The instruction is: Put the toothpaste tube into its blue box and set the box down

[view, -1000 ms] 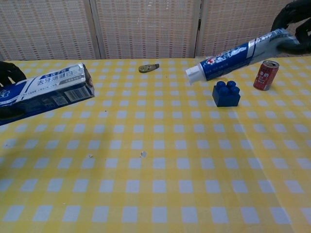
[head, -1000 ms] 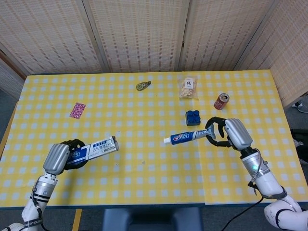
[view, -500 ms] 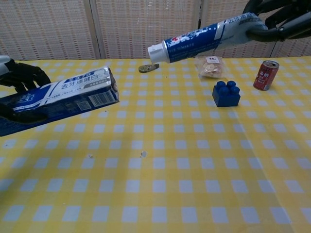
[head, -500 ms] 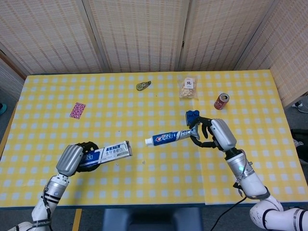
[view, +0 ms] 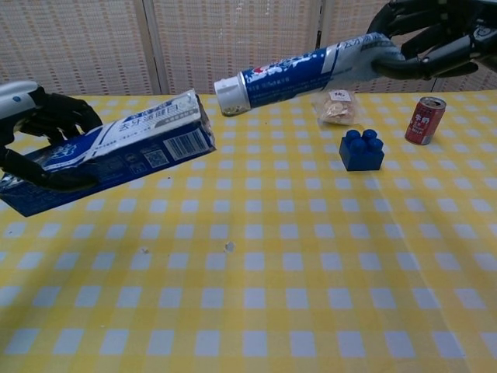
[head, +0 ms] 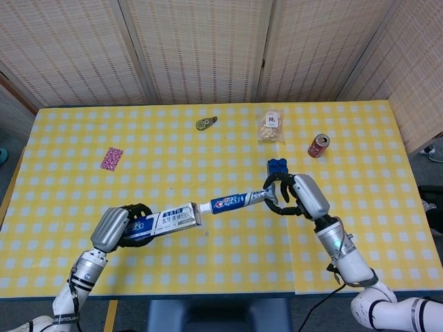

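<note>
My left hand (head: 124, 225) (view: 43, 136) grips the blue toothpaste box (head: 169, 219) (view: 124, 151) above the table, its open end turned toward the middle. My right hand (head: 294, 197) (view: 427, 39) holds the blue and white toothpaste tube (head: 235, 201) (view: 299, 71) by its flat tail, cap end pointing left. The white cap sits right at the box's open end, just outside it, a little higher than the box in the chest view. Both objects hang in the air over the yellow checked table (head: 208, 263).
A blue toy block (head: 277, 166) (view: 361, 149) sits just behind my right hand. A red can (head: 318, 145) (view: 425, 120), a snack bag (head: 271, 126) (view: 336, 107), a small tape measure (head: 205, 124) and a pink packet (head: 111, 158) lie farther back.
Both hands have moved inward toward each other. The gap between the tube's cap and the box's open end has closed, from wide apart to almost touching.
</note>
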{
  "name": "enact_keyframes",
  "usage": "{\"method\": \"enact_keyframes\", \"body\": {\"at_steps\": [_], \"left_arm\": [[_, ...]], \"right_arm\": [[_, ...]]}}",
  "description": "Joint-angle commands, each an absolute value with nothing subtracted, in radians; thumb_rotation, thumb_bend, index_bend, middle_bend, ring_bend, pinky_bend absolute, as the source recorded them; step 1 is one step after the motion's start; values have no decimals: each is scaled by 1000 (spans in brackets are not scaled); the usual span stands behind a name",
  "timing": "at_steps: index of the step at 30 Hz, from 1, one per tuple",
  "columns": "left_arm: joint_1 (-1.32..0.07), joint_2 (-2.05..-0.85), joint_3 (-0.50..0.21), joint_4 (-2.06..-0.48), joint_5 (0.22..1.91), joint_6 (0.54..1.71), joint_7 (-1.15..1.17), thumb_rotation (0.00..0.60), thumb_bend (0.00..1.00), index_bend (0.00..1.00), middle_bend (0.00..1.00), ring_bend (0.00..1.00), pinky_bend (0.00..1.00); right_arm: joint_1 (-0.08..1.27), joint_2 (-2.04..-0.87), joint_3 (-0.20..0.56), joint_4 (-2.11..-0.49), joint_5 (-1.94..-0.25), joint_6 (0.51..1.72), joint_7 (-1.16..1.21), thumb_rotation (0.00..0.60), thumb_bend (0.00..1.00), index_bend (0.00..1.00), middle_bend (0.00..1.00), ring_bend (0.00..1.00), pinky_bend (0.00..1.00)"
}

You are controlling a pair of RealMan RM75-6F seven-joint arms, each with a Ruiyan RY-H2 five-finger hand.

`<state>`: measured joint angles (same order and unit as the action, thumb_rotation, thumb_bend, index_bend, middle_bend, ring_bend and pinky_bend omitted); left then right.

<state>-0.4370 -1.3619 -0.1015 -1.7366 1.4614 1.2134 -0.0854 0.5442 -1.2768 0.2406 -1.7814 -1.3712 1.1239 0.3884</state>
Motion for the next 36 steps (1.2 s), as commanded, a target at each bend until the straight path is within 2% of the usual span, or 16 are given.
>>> {"method": "enact_keyframes", "body": {"at_steps": [1,15,36], "left_arm": [[-441,-1368,-104,-1737,1457,1209,-91,600,368,526,637,505,580],[-458,-1376,-120,-1739,1427,1187,-121,600,368,526,637,506,580],[-473,-1387,-108,-1741,1435,1174,-103,600,368,526,637,507,580]], "right_arm": [[549,-1285,241,-1773,-1368,1117,395,600,383,662,598,763,1000],[568,-1327,234,-1744,-1352,1089,396,600,383,662,598,765,1000],[609,-1386,248,-1754,-1329,1056,357,600,383,661,598,764,1000]]}}
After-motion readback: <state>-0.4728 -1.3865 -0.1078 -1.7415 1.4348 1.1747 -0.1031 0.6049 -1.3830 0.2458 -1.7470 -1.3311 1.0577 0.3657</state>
